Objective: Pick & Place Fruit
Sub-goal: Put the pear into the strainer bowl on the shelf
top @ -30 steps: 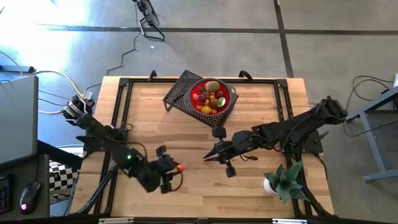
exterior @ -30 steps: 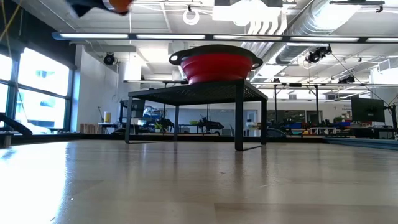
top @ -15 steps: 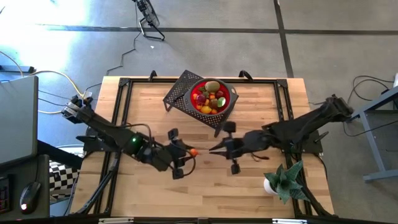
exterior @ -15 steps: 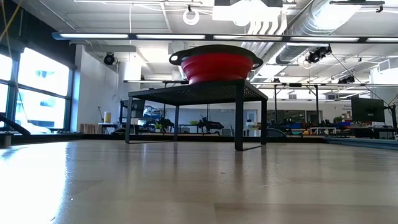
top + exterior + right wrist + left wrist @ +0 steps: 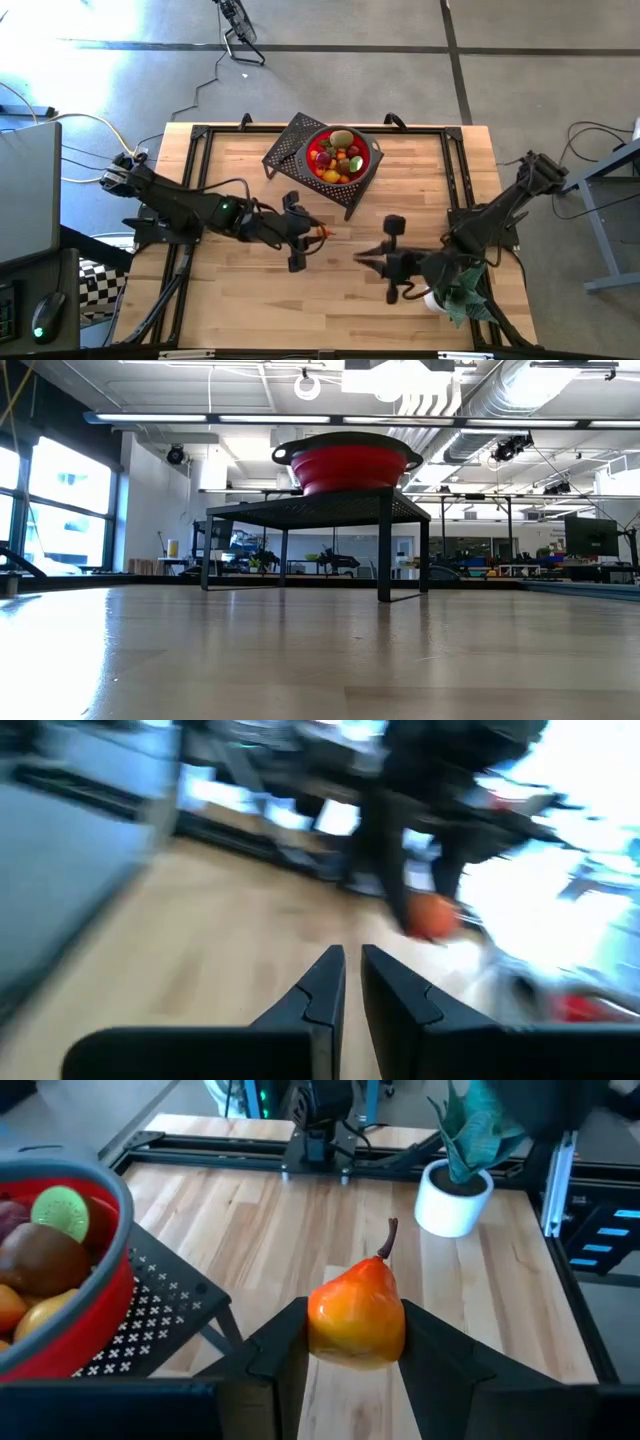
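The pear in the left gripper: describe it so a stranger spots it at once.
Start at the red bowl on the black rack. Just in front of it, the left gripper holds the pear. It alone is outside the bowl: orange-yellow, brown stem.

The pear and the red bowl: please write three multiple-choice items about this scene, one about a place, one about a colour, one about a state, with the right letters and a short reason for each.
1. Where does the red bowl stand?
A. on the black perforated stand
B. on the floor
C. beside the potted plant

2. What colour is the pear?
A. purple
B. orange with yellow
C. white

3. What is the state of the left end effector?
A. open and empty
B. shut on the pear
C. resting inside the bowl

Answers:
1 A: the red bowl sits on top of the black perforated stand, as the low view also shows.
2 B: the pear is orange shading to yellow, with a brown stem.
3 B: the left end effector has its two fingers pressed against both sides of the pear, above the table.
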`<state>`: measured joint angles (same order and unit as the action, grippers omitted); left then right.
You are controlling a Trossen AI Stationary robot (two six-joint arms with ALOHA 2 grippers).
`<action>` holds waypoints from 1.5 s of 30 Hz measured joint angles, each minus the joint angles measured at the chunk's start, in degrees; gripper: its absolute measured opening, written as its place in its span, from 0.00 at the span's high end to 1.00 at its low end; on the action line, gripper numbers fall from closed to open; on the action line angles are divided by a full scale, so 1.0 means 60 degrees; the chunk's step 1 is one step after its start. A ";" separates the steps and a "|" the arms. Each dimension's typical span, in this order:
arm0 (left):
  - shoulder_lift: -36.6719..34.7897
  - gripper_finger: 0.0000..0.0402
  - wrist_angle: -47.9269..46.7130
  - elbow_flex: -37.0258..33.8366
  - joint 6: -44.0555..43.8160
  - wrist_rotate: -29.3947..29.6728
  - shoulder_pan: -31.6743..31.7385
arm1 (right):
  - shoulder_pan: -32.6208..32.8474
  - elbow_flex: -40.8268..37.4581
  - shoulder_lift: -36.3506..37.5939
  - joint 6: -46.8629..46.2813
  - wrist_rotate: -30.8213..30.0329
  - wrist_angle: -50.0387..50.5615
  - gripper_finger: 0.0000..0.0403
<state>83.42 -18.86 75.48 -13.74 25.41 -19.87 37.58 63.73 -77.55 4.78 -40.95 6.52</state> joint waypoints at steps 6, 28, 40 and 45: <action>0.0000 0.67 0.0059 0.0000 0.0000 0.0000 0.0023 | 0.0485 -0.0520 -0.0125 0.0011 -0.3000 -0.0862 0.92; 0.0000 0.67 0.0065 0.0000 0.0071 0.0004 0.0002 | -0.0710 -0.0566 -0.0133 -0.0270 -0.0516 -0.0997 0.48; 0.0000 0.67 0.0124 0.0000 0.0069 0.0008 -0.0002 | -0.1970 -0.0570 -0.0291 -0.0243 0.1777 -0.1308 0.48; 0.0000 0.67 0.0125 0.0000 0.0069 0.0011 0.0002 | -0.2137 -0.0584 -0.0668 0.0328 0.1965 -0.1918 0.54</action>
<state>83.42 -18.11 75.48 -13.32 25.47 -19.86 24.75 60.23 -81.56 6.74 -29.16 -4.99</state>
